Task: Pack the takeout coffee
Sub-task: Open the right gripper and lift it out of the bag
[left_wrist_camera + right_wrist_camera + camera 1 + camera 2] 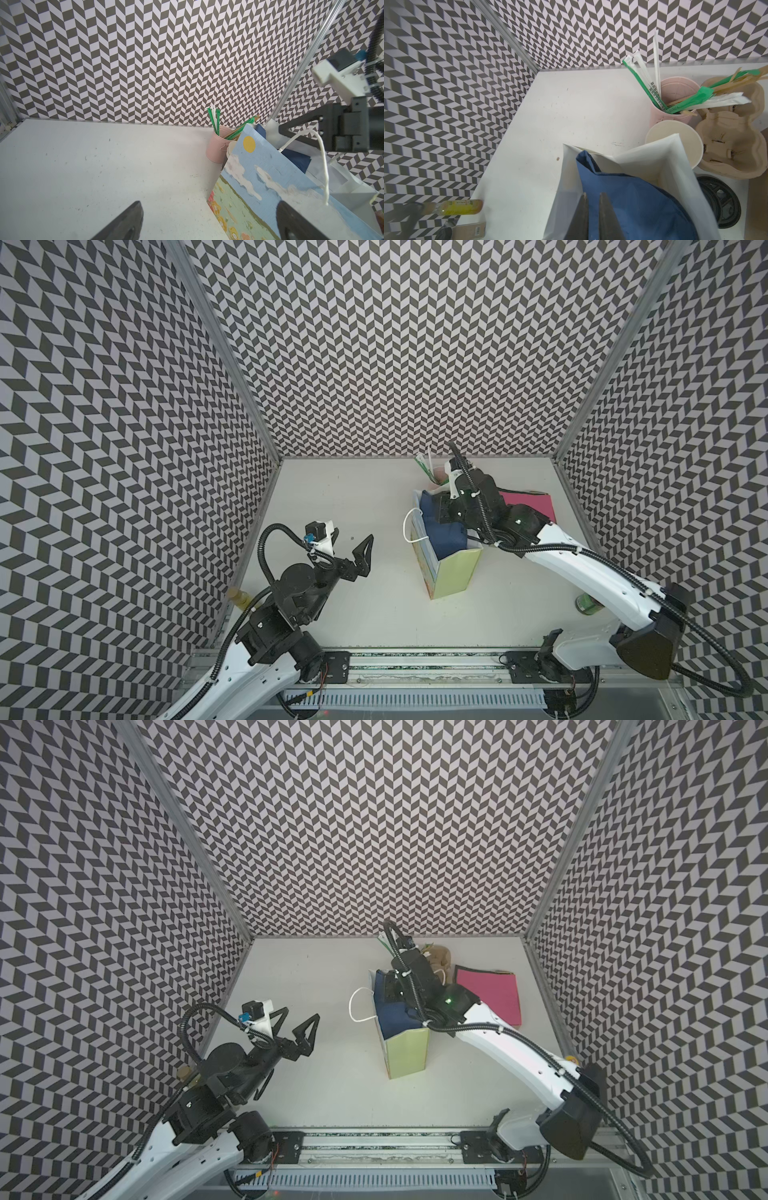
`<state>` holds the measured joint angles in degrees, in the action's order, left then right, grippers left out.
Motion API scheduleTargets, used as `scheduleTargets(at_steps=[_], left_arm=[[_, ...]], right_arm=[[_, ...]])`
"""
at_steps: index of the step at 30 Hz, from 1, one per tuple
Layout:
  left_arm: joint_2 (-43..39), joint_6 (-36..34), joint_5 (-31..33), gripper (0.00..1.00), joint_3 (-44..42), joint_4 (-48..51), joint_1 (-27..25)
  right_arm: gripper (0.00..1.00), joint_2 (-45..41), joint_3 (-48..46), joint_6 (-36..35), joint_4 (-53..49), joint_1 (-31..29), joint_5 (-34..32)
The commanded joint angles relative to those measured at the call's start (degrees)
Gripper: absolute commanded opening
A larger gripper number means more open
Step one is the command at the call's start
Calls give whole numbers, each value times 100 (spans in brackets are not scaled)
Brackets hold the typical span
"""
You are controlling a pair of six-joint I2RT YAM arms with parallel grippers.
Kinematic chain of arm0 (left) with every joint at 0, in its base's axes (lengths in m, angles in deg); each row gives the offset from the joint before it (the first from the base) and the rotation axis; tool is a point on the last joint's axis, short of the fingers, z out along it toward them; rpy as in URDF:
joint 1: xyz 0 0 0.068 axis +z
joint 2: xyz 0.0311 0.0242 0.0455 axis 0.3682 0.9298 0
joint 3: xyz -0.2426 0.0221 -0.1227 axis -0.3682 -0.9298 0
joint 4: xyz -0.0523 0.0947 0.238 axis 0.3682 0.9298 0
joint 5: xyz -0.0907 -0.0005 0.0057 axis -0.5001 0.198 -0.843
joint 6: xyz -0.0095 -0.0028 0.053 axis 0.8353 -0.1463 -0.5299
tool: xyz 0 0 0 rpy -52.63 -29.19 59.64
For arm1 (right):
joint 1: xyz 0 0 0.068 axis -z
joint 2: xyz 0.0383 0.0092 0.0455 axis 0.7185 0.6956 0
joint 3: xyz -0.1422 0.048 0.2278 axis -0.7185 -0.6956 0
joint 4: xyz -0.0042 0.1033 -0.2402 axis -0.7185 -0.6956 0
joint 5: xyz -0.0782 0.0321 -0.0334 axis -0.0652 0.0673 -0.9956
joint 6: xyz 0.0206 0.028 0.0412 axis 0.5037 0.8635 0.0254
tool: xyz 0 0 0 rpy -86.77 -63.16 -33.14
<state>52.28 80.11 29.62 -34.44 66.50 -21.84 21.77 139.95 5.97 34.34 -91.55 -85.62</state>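
Note:
The takeout coffee cup [660,135] stands open on the table, cream-white inside, just behind the far corner of the gift bag [643,162]. Its round black lid [724,203] lies flat on the table beside the bag, partly hidden by the bag's wall. The bag [455,572] stands upright with blue tissue paper [633,197] inside. My right gripper [593,194] is shut, its tips down in the bag's mouth against the blue tissue; I see nothing pinched. My left gripper [353,533] hovers open to the left of the bag, holding nothing.
A pink cup of straws [675,87] and a tan pulp carrier [733,135] stand behind the bag near the back wall. A pink sheet [530,506] lies right of the bag. A yellow bottle [239,597] sits at the left wall and a green can [586,603] by the right arm.

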Motion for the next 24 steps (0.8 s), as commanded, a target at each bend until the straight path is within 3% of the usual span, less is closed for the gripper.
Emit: scheduleTargets(at_steps=[1, 12, 18, 24], left_arm=[[-73, -41, -24, 100, -90, -108, 31], [-128, -42, -37, 100, -104, -125, 29], [-125, -37, -50, 100, -115, -142, 29], [-95, -39, -85, 100, -108, -120, 31]], right_arm=[[11, 205, -100, -85, 430, -16, -59], [8, 646, -331, 14, 430, 31, -581], [8, 493, 310, -84, -191, 71, -140], [14, -340, 648, -316, -216, 65, 115]])
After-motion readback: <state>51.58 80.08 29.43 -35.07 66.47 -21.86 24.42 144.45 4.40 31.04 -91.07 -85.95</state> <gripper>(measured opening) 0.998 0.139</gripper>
